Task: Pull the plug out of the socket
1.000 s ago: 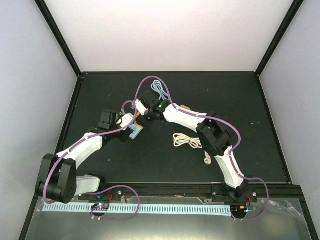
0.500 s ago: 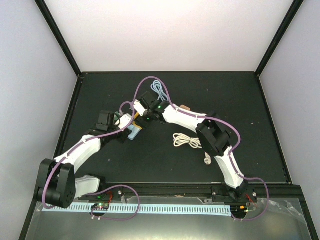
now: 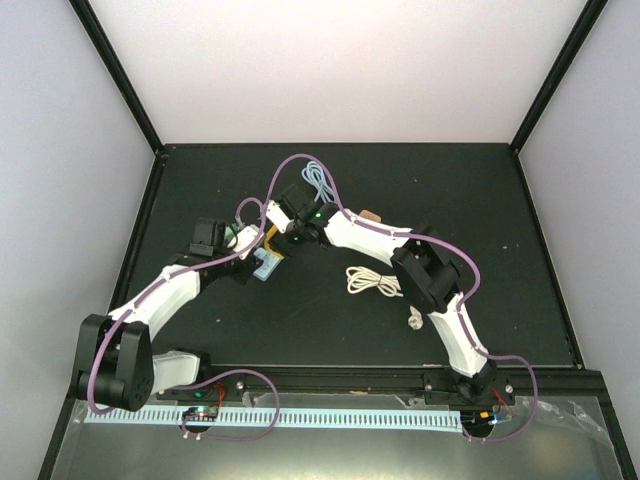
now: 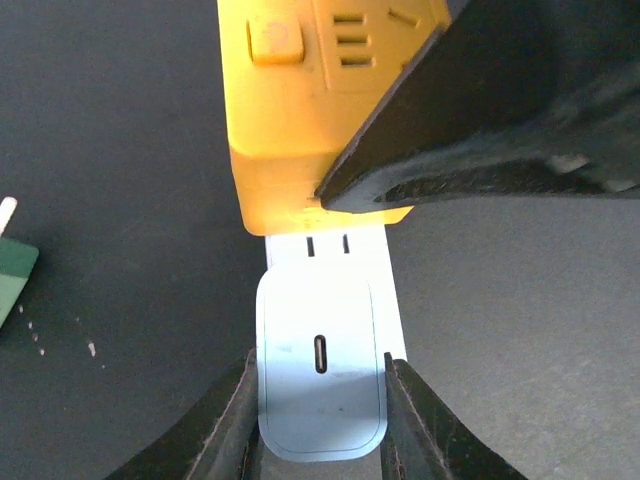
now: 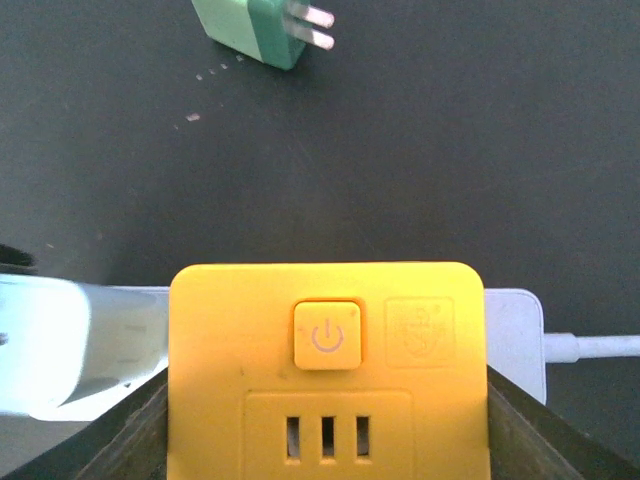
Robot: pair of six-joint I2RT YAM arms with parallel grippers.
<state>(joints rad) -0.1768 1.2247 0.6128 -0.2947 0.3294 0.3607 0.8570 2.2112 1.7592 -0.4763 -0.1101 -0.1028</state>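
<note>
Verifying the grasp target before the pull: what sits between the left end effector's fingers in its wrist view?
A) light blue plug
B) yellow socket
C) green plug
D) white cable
A: the light blue plug lies between the fingers of the left end effector, flanked on both sides. The yellow socket beyond it is held by the right end effector.

I have both arms angled inward, wrists nearly meeting. Left gripper (image 3: pixel 257 259) has its 2 fingers (image 4: pixel 228 432) pressed against the sides of the plug (image 4: pixel 320 335). Right gripper (image 3: pixel 277 238) is clamped on the socket (image 5: pixel 330 335), elbow folded.
</note>
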